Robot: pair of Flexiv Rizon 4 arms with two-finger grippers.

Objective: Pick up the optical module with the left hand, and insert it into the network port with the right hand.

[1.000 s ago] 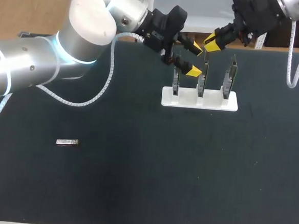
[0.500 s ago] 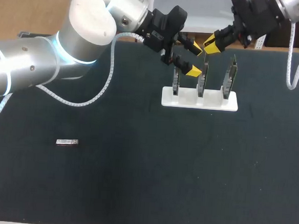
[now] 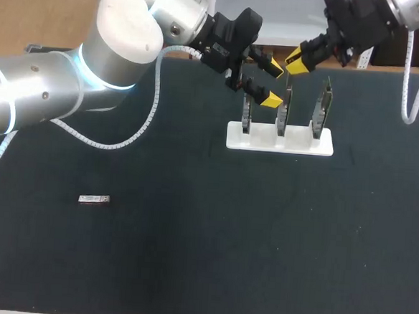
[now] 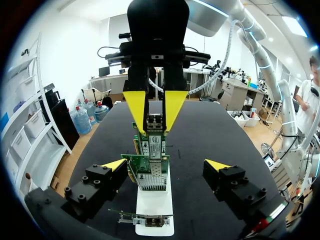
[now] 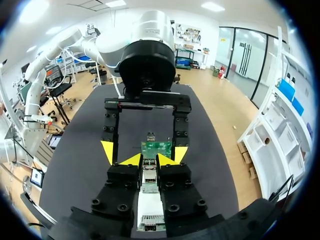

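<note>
one table [image 3: 187, 270], and it fills the head view. the top is a matte, near-black cover, slightly fuzzy. a few pale specks [image 3: 371, 193] are scattered on its right half. the far edge runs straight across from left to right. the near edge shows only as a thin pale strip [image 3: 12, 311] toward the near left. in both wrist views it reads as a long dark top. light is soft and even, with only faint shadows on the cover.
</note>
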